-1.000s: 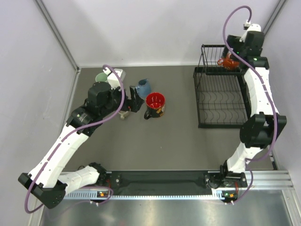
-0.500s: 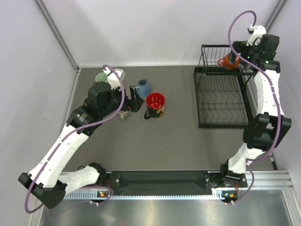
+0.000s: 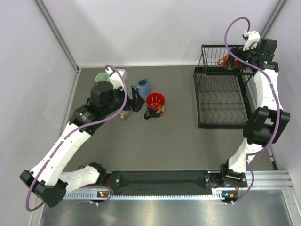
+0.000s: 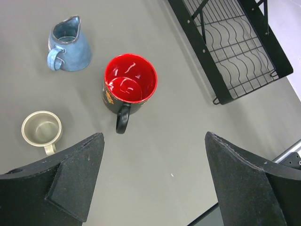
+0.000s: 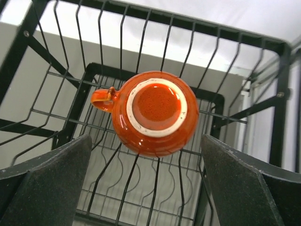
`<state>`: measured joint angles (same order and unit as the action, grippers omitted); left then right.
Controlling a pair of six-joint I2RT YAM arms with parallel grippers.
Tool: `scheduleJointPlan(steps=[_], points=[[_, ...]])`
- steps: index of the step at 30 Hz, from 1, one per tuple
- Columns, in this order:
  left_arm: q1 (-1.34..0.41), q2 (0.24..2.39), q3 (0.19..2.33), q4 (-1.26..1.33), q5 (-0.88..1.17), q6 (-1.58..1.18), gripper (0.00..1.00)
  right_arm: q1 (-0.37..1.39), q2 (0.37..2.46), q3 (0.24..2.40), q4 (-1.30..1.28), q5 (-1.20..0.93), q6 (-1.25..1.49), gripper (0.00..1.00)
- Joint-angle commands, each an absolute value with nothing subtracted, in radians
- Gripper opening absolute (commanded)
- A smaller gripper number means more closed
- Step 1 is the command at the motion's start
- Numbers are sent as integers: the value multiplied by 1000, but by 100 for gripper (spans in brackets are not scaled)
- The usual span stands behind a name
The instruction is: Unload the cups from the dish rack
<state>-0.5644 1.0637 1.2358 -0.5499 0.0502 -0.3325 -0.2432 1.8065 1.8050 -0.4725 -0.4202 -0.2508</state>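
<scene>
**Right gripper** (image 5: 146, 141): over the last second it shifted across the raised basket of the dish rack (image 3: 196, 96) and its jaws opened the last bit. It stood at its widest, holding nothing, one finger on each side of the orange mug (image 5: 157, 113) and above it, not touching.

**Orange mug:** upside down in the raised basket, base up, handle toward the gripper's left finger. Unmoved. It was the only cup seen left in the rack; the lower tier was bare.

**Left gripper** (image 4: 154, 141): wide, holding nothing, hardly moved, hanging over the table (image 3: 178, 141).

**Cups already out:** black mug (image 4: 129, 87), red inside, upright; blue mug (image 4: 70, 47) behind it; beige mug (image 4: 41, 129) to the side; green cup (image 3: 101, 77) further back, partly hidden by the arm.

**Judgement:** four of five unloaded. The right gripper's shift looked like lining up on the last mug; lowering and closing remained.
</scene>
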Motion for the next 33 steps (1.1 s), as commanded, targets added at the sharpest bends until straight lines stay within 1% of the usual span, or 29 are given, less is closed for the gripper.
scheduleJointPlan(steps=[1, 5, 17, 22, 25, 26, 28, 33], points=[[-565, 1063, 1236, -497, 40, -310, 93, -252, 1842, 1871, -486, -460, -284, 100], [-565, 1065, 1235, -495, 38, -310, 93, -253, 1881, 1914, -486, -397, -269, 100], [-565, 1080, 1242, -495, 28, -302, 93, -253, 1974, 1965, -482, -463, -233, 100], [-565, 1084, 1249, -495, 29, -301, 93, -252, 1979, 1980, -489, -453, -230, 96], [-563, 1083, 1250, -494, 32, -302, 93, -252, 1990, 1997, -506, -428, -233, 90], [-563, 1081, 1250, -494, 31, -302, 93, -252, 1993, 2005, -511, -420, -233, 86], [-563, 1081, 1250, -494, 29, -301, 93, -252, 2000, 2020, -525, -419, -233, 83], [-563, 1075, 1247, -492, 26, -301, 93, -249, 1999, 2025, -514, -433, -207, 67]])
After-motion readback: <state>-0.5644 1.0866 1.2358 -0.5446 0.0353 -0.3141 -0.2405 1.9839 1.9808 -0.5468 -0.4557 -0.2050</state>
